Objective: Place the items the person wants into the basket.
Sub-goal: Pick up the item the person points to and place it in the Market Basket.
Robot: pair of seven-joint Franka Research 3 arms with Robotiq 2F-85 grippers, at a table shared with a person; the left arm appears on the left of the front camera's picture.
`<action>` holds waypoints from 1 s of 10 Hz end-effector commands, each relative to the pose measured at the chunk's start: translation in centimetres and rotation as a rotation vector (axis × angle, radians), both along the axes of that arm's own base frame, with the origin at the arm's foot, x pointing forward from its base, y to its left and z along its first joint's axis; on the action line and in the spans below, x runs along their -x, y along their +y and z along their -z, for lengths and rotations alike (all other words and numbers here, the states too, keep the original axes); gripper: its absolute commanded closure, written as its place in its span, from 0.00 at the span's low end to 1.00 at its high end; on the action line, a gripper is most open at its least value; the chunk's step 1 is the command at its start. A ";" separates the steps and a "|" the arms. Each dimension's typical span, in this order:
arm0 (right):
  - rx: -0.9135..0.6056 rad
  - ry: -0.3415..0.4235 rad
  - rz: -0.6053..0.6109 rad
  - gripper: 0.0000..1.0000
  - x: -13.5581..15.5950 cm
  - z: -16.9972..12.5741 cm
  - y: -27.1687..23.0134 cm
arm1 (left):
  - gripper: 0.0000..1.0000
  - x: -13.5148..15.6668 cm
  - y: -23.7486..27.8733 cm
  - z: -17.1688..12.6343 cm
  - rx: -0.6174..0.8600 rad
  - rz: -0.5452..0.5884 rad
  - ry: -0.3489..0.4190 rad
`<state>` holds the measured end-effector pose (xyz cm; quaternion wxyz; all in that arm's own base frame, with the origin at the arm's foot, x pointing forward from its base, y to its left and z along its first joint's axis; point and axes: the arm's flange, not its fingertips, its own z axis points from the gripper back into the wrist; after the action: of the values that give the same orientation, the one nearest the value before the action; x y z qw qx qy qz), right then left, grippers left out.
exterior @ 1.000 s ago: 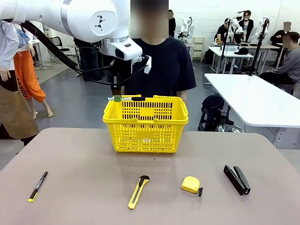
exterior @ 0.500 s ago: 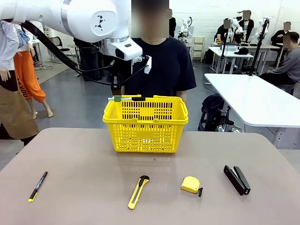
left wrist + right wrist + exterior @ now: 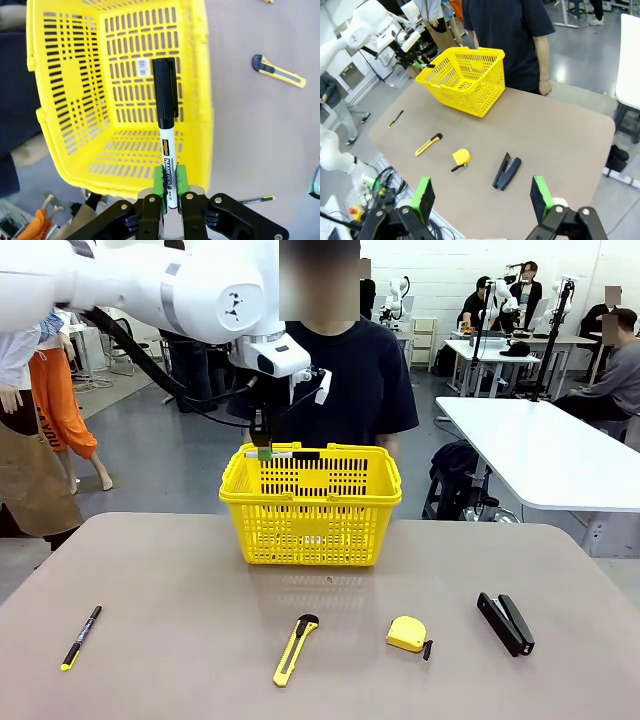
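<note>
My left gripper is shut on a white-barrelled marker with a black cap, holding it level over the far left rim of the yellow basket. In the left wrist view the marker sticks out from between the green pads above the basket's inside. The black stapler and the yellow tape measure lie right of centre on the table. My right gripper stands open high above the table, holding nothing. The person stands behind the basket.
A yellow-and-black utility knife lies front centre, and a thin black pen front left. The right wrist view shows the stapler, tape measure and knife in a row. White tables stand behind on the right.
My left gripper has moved right with the marker, from just outside the basket's far left corner to over its rim. Nothing on the table has moved.
</note>
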<state>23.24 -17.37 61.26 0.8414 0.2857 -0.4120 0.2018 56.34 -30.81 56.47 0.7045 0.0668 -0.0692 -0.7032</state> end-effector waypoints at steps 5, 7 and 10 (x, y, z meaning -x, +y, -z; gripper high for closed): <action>-0.004 -0.009 -0.018 0.00 -0.1 0.2 0.1 | 0.89 -8.2 -2.3 4.7 -0.070 0.030 0.104; -0.004 -0.009 -0.018 0.00 -0.1 0.2 0.1 | 0.89 -9.1 -3.0 6.9 -0.071 -0.005 0.150; -0.004 -0.009 -0.018 0.00 -0.1 0.2 0.1 | 0.89 -9.3 -3.6 10.4 -0.085 -0.034 0.191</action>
<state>23.23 -17.39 61.25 0.8416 0.2856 -0.4118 0.2015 64.38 -33.42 45.51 0.7083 0.0210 0.0181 -0.7054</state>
